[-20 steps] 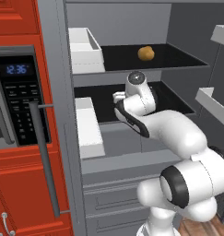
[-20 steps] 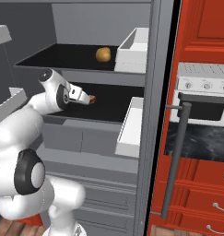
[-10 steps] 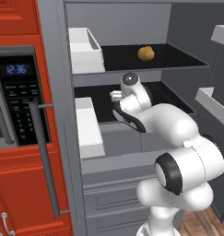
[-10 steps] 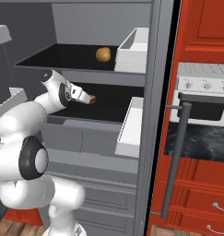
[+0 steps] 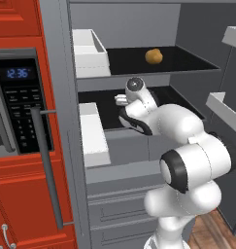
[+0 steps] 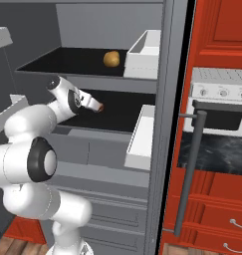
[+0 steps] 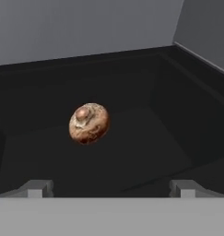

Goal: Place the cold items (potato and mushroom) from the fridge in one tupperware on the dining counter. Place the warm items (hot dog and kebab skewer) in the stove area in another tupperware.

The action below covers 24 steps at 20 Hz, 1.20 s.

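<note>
On the left, the fridge door stands swung out, with one white bin by the lower shelf and a second white bin above. The tool, fingers spread wide and holding nothing, points at the one mushroom lying near on that shelf. The step in hand looks like fetching the mushroom; next the tool likely must push forward until its fingers flank it, then close. One potato waits on the upper shelf, further right.

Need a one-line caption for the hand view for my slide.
Open gripper facing a brown mushroom on the dark lower fridge shelf, fingertips short of it, nothing held.
</note>
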Available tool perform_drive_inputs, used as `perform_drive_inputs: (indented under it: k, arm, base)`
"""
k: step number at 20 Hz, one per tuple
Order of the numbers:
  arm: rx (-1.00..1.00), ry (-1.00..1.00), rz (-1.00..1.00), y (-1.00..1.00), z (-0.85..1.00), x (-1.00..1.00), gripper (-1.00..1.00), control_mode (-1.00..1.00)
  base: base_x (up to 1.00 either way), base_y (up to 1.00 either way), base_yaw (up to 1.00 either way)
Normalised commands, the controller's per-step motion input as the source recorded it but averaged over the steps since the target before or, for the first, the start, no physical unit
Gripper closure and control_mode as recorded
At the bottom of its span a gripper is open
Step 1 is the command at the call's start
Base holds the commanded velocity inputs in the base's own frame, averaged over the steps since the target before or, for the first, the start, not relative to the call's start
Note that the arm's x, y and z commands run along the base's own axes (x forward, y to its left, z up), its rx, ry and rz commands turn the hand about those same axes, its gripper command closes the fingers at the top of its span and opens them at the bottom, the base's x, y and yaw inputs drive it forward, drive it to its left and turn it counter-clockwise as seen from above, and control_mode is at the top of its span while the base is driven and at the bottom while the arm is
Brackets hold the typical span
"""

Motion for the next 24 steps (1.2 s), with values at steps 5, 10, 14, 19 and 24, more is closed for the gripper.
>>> perform_drive_inputs:
  k: [5, 10, 14, 19, 24]
  arm:
    - [0.00, -0.01, 0.00, 0.00, -0.08, 0.22, -1.00, -1.00]
    - [0.00, 0.00, 0.00, -0.03, -0.18, 0.20, -1.00, -1.00]
    - [0.00, 0.00, 0.00, -0.01, -0.20, 0.22, -1.00, -1.00]
    - [0.00, 0.00, 0.00, 0.00, -0.14, 0.25, -1.00, -1.00]
    - [0.00, 0.00, 0.00, 0.00, -0.02, 0.30, -1.00, -1.00]
  base:
    - [0.00, 0.00, 0.00]
    - [0.00, 0.00, 0.00]
    - [0.00, 0.00, 0.00]
    - [0.00, 0.00, 0.00]
    - [0.00, 0.00, 0.00]
